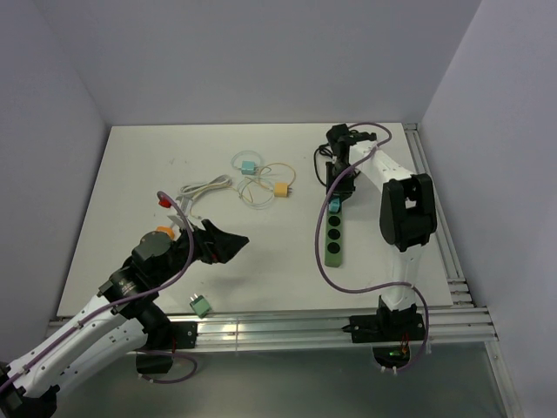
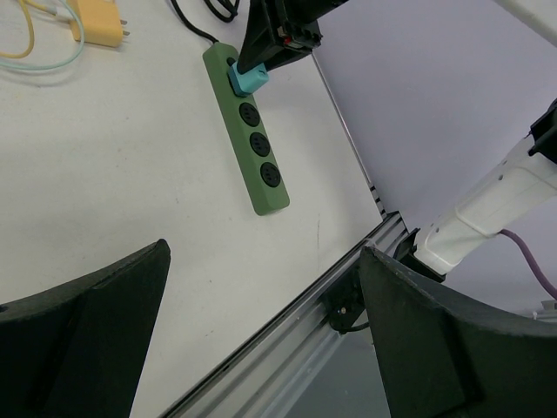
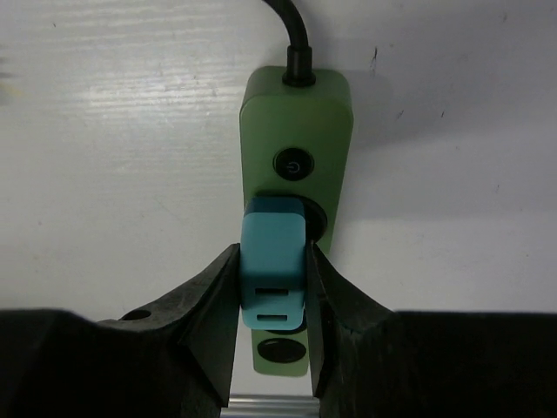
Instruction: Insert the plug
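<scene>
Plug [image 3: 272, 266], light blue, is pinched between both fingers of the right gripper [image 3: 274, 252]. It stands over the first socket below the switch of the green power strip [image 3: 296, 113], at 3 o'clock on the table [image 1: 130, 192]; depth of insertion cannot be told. Left gripper [image 2: 263, 261], at 7 o'clock, gapes wide and holds nothing.
</scene>
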Tool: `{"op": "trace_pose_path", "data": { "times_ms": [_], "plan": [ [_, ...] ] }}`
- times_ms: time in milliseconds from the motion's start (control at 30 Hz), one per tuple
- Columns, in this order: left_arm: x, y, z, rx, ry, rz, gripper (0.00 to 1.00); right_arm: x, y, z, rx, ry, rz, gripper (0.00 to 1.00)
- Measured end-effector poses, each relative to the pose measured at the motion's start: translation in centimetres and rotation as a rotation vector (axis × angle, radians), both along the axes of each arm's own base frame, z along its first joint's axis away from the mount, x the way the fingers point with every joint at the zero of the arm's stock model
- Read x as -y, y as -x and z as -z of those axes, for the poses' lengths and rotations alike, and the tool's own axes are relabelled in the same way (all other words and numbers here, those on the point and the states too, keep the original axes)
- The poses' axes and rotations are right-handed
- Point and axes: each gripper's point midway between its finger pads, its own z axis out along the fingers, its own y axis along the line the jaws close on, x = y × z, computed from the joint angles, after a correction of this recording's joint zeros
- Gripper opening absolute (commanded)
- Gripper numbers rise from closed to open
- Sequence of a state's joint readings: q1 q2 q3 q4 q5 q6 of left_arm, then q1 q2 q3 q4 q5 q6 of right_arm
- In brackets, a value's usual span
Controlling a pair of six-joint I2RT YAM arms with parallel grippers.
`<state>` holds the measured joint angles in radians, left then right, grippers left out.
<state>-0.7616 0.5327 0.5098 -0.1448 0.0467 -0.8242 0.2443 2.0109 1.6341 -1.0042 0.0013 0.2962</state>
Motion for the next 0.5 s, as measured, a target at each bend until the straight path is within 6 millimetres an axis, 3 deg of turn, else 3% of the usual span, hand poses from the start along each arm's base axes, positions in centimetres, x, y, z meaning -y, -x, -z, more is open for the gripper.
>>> {"op": "trace_pose_path", "data": {
  "times_ms": [267, 500],
  "plan": [
    [0.02, 0.01, 0.08, -0.003, -0.002, 0.001, 0.96, 0.02, 0.03, 0.53, 0.104, -0.014, 0.046, 0.00],
    [0.20, -0.02, 0.49, -0.016, -0.012, 0.007, 0.96, -0.14, -0.17, 0.50, 0.088, -0.017, 0.046, 0.00]
  ]
}}
